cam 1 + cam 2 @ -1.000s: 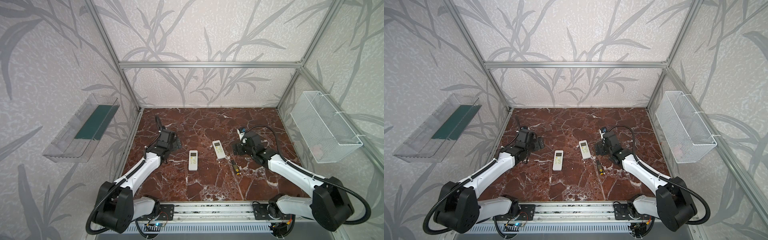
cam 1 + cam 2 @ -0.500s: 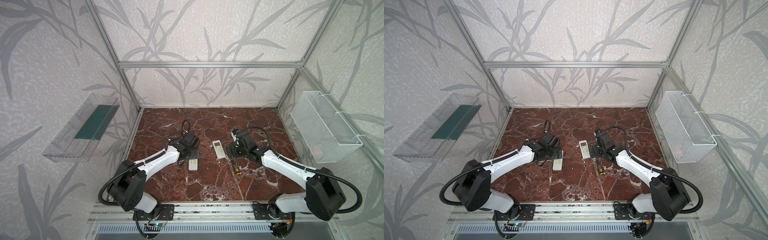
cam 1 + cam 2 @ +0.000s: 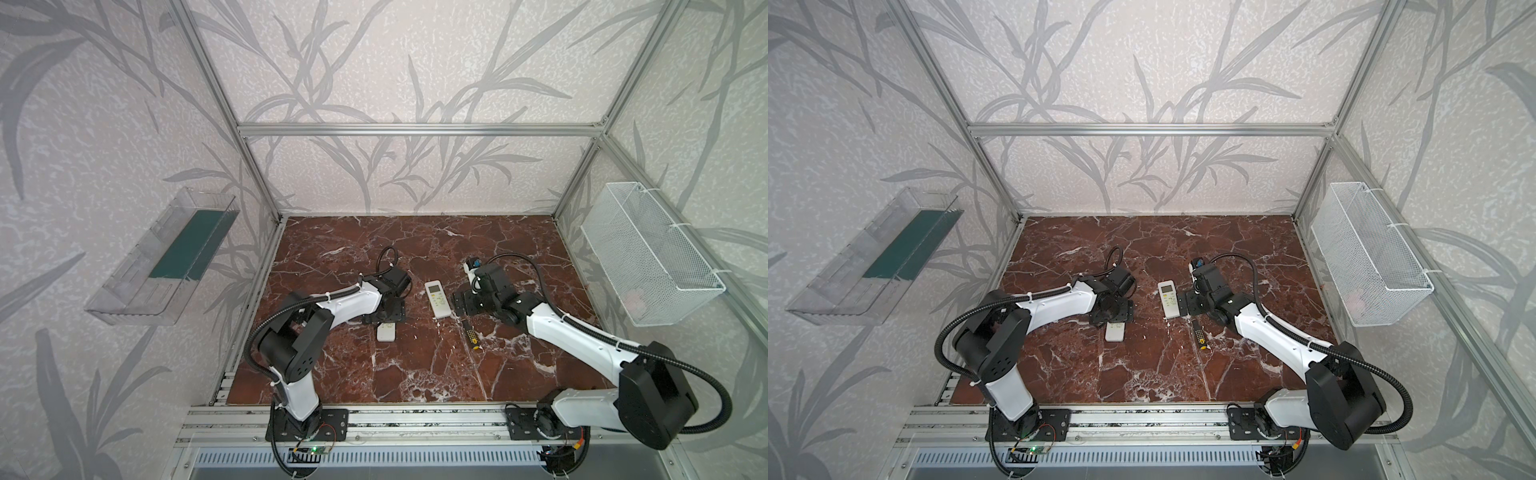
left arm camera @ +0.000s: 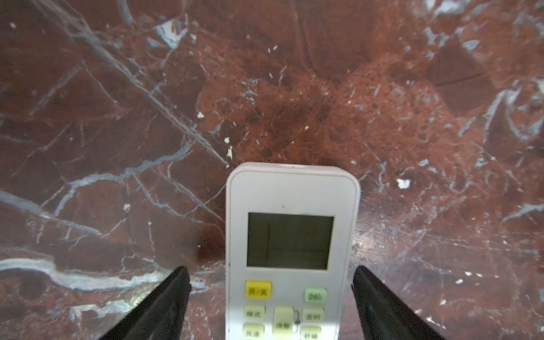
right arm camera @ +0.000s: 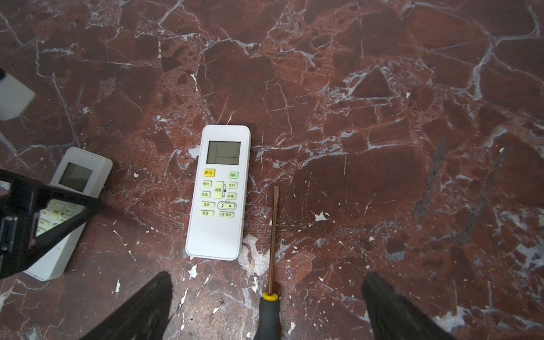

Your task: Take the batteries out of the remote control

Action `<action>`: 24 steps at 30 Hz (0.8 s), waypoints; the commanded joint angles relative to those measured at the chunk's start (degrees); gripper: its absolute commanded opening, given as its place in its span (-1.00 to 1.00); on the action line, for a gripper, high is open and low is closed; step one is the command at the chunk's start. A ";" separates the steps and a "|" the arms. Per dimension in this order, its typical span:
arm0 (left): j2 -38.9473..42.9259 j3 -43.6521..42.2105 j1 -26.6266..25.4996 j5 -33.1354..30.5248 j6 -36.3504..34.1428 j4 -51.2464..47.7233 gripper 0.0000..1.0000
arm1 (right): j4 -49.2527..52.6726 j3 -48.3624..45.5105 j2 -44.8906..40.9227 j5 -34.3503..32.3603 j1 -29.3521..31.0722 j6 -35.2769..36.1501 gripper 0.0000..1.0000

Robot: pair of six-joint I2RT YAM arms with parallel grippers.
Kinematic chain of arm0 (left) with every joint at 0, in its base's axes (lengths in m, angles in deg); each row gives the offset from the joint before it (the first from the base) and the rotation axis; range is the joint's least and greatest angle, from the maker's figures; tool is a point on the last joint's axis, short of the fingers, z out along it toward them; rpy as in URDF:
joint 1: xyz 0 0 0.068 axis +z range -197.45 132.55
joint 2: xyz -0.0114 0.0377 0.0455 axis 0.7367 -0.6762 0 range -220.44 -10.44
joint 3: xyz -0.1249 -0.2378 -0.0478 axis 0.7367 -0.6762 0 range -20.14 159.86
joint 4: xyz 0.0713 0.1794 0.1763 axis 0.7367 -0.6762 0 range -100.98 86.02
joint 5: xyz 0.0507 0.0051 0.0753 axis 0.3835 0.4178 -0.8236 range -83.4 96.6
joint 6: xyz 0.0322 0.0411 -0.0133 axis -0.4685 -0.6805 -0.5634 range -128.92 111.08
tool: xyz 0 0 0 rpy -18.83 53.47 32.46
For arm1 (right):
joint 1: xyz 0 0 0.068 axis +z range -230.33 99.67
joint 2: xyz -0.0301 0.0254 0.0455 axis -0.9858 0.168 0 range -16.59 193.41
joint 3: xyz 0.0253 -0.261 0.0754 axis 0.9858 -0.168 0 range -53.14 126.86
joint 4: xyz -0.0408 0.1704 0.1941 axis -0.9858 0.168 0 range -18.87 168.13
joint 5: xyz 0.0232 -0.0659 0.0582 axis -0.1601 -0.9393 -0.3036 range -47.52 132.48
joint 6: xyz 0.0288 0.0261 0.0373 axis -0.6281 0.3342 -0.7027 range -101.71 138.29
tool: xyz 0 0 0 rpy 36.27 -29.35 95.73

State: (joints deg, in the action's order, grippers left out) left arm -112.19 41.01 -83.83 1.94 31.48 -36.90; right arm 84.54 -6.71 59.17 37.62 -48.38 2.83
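Observation:
Two white remote controls lie face up on the marble floor. My left gripper is low over the nearer one, open, a finger on each long side; one finger is close to its edge and the other stands apart. In both top views only that remote's lower end shows from under the gripper. The other remote lies in the middle. My right gripper is open in the air above a screwdriver. The batteries are hidden.
The black-and-yellow screwdriver lies right of the middle remote, its blade pointing away from the front. A white wire basket hangs on the right wall. A clear plastic bin hangs on the left wall. An aluminium rail runs along the front.
My left arm has swung in from the left and come down over the nearer remote, its jaws narrowing a little. My right gripper has shifted left and nearer, over the screwdriver's handle.

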 commanded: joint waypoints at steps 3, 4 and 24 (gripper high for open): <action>-1.65 1.01 -0.27 1.63 0.69 0.42 0.44 | -1.78 -1.22 -1.47 1.06 0.14 -0.04 1.00; -1.87 0.91 -0.31 1.96 0.65 0.75 0.34 | -2.27 -1.47 -1.51 1.33 0.21 0.15 1.00; 12.03 -3.54 0.52 5.86 3.01 19.91 -0.16 | -22.66 -7.77 -1.15 18.81 0.27 -0.26 0.89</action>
State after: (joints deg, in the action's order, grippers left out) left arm -103.43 38.54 -83.68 6.42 32.42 -23.79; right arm 67.86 -13.26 59.00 52.17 -48.38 4.33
